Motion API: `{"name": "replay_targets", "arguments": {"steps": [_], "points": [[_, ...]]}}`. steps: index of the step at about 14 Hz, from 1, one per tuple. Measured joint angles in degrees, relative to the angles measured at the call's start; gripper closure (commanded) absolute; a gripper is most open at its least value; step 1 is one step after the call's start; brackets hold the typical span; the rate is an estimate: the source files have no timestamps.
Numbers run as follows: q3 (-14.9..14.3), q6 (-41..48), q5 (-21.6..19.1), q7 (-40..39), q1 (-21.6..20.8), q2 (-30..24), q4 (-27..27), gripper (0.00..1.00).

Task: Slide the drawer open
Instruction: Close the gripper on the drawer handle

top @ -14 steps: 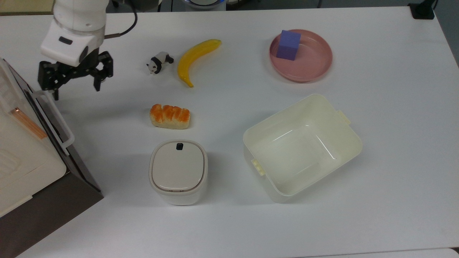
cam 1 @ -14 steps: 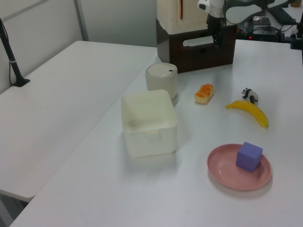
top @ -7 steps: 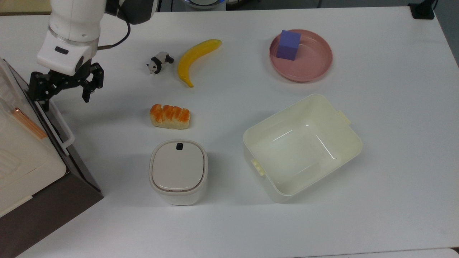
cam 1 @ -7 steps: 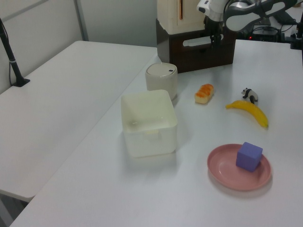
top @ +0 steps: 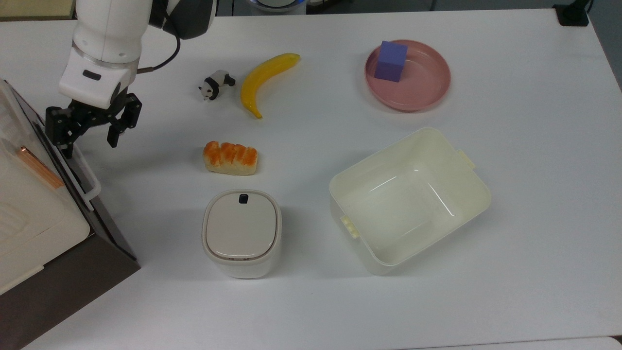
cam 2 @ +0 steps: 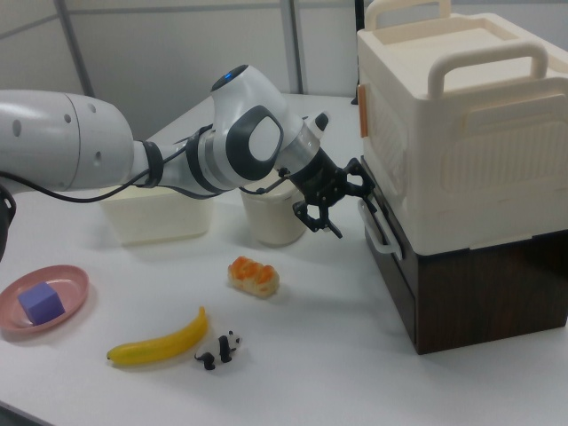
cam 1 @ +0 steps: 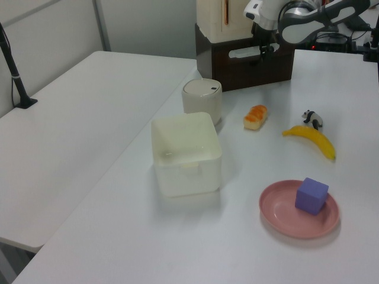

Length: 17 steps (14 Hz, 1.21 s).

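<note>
Shifted along the drawer (top: pixel 85 204) front, spread gripper (top: pixel 89 138) straddles its white handle (top: pixel 77 170).

A white table (cam 1: pixel 118 236) adjoins a 2nd white table (cam 1: pixel 71 118) before a pale wall (cam 1: pixel 148 23).

White rounded arm (cam 2: pixel 80 142), grey joints, black cable, black hand (top: pixel 87 127)
</note>
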<state>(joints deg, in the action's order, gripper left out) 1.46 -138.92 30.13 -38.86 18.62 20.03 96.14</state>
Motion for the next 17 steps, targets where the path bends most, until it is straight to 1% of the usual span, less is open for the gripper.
{"name": "replay_targets", "arguments": {"steps": [1, 2, 3, 5, 8, 9, 11, 14, 17], "points": [[0.0, 0.0, 0.5, 0.0, 0.0, 0.2, -0.1, 0.31], [0.0, 0.0, 0.8, 0.0, 0.0, 0.4, -0.2, 0.33], [0.0, -0.1, 1.2, 0.0, 0.0, 0.6, -0.3, 0.38], [0.0, -0.1, 1.8, 0.0, 0.0, 1.0, -0.5, 0.41], [0.0, -0.1, 1.9, 0.0, 0.0, 1.9, -1.1, 0.56], [0.0, -0.1, 1.9, 0.0, 0.0, 2.2, -1.3, 0.67], [0.0, -0.1, 1.9, 0.0, 0.0, 2.3, -1.6, 0.75], [-0.1, -0.1, 1.9, 0.0, 0.1, 2.8, -2.8, 0.82], [-0.1, -0.2, 1.9, 0.0, 0.1, 3.1, -3.1, 1.0]]}}
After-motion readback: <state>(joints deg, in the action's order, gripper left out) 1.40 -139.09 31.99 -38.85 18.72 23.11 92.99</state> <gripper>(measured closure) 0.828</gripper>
